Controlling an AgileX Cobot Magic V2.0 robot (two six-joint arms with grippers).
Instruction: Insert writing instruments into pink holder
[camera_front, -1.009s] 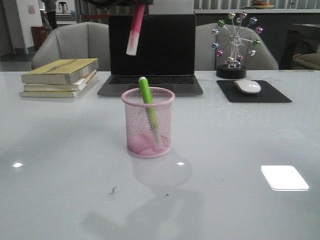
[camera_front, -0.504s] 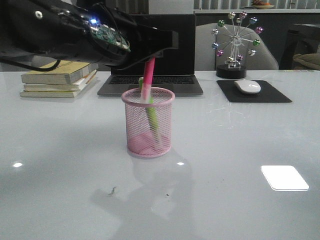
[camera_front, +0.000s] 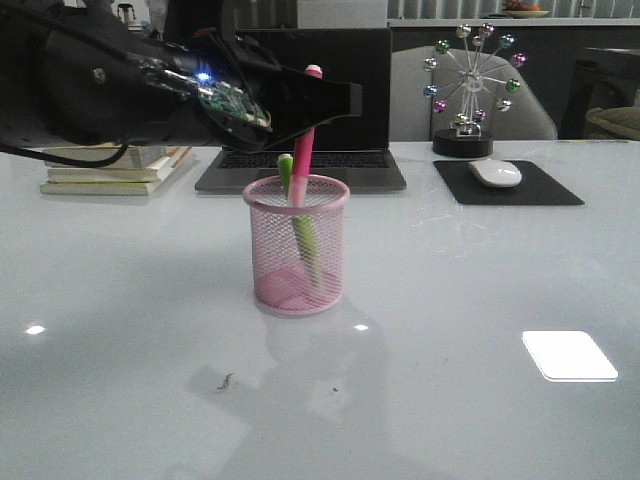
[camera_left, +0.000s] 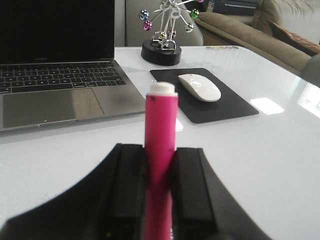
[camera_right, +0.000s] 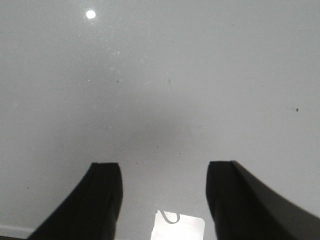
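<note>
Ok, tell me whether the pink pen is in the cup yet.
Partly in. The pink pen dips below the cup rim beside the green pen, with the left gripper clamped on it.

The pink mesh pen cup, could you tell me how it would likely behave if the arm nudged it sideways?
The pink mesh pen cup looks light: thin see-through wire, holding a green marker. On the glossy table it would probably slide. The pink marker, gripped by the left gripper, reaches in at the rim, so a sideways tug might tip it.

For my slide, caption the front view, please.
Left gripper lowers the pink marker into the pink holder beside the green marker.
</note>
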